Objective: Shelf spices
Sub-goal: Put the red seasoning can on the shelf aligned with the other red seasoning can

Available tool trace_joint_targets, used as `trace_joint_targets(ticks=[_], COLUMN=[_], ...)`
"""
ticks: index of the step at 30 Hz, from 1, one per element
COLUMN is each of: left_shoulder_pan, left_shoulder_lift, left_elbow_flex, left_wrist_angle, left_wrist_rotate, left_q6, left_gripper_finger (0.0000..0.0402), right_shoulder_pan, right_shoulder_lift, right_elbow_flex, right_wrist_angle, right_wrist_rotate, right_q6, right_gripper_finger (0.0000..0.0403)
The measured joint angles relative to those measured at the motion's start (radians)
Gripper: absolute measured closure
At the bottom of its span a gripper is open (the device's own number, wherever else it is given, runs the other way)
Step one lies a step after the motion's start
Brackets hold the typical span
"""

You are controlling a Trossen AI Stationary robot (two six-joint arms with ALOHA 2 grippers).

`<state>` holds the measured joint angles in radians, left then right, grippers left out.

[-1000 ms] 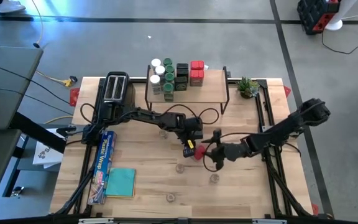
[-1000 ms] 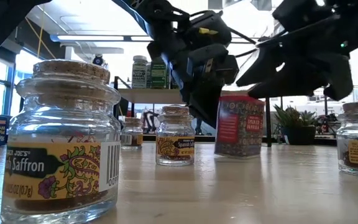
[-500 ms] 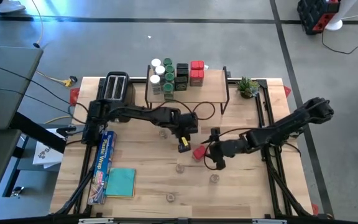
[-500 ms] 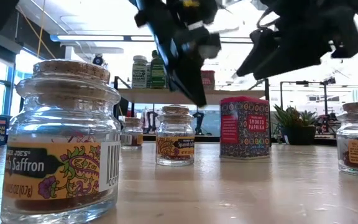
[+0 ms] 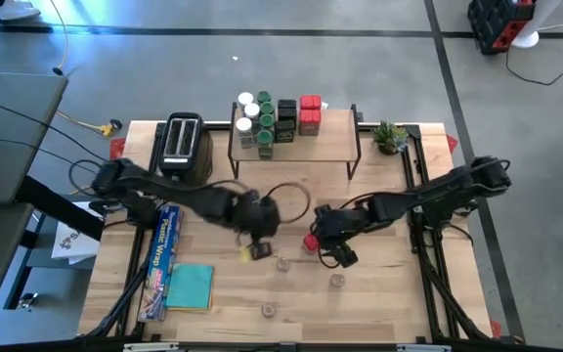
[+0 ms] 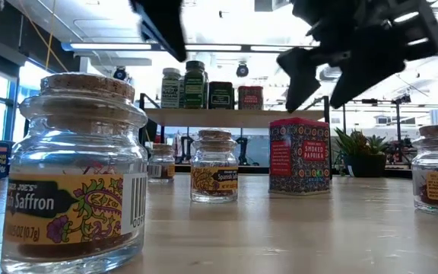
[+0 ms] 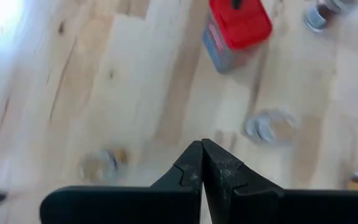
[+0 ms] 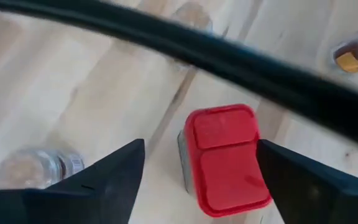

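A red paprika tin (image 5: pixel 312 242) stands upright on the table, seen in the low view (image 6: pixel 299 156) and the right wrist view (image 8: pixel 225 158). My right gripper (image 5: pixel 323 243) hovers open just above it (image 6: pixel 322 95), one finger on either side (image 8: pixel 199 144), without touching. My left gripper (image 5: pixel 255 250) is shut and empty (image 7: pixel 202 155), off to the tin's left. The shelf (image 5: pixel 323 149) stands at the far edge with jars, boxes and red tins (image 5: pixel 270 119) on its top. Several cork-topped clear jars (image 5: pixel 283 264) stand on the table.
A black toaster (image 5: pixel 182 139) stands left of the shelf and a small plant (image 5: pixel 391 137) to its right. A blue plastic wrap box (image 5: pixel 164 256) and a teal cloth (image 5: pixel 190 286) lie near the left edge. A dark cable (image 8: pixel 229 62) crosses the right wrist view.
My left gripper has drawn back from the red tin toward the table's left and near edges, rising out of the low view. The tin, tipped beside it a second ago, now stands upright. My right gripper has turned, and its open fingers are over the tin.
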<state>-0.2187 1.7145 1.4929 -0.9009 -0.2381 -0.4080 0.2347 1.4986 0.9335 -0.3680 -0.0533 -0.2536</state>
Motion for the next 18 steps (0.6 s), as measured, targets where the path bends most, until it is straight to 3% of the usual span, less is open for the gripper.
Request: trace_joint_targets(ticks=[6,13,18], left_shoulder_pan=[-0.108,-0.179,-0.211], left_shoulder_lift=[-0.155,-0.304,-0.369], left_elbow_flex=[-0.12,-0.263,-0.349], left_wrist_angle=[-0.038,-0.035,-0.03], left_wrist_rotate=[-0.2,-0.345,-0.397], left_q6=[-0.187,-0.311,-0.363], left_gripper_finger=[0.0401,0.0401,0.0401], right_shoulder_pan=[-0.024,-0.05,-0.054], right_shoulder_lift=[0.072,0.111,0.13], right_elbow_flex=[0.042,0.044,0.045], right_wrist_angle=[-0.021,-0.048,-0.015], right_wrist_rotate=[0.052,0.036,0.034], right_q6=[-0.081,-0.091,-0.027], right_gripper_finger=[0.0087,0.0087,0.0122])
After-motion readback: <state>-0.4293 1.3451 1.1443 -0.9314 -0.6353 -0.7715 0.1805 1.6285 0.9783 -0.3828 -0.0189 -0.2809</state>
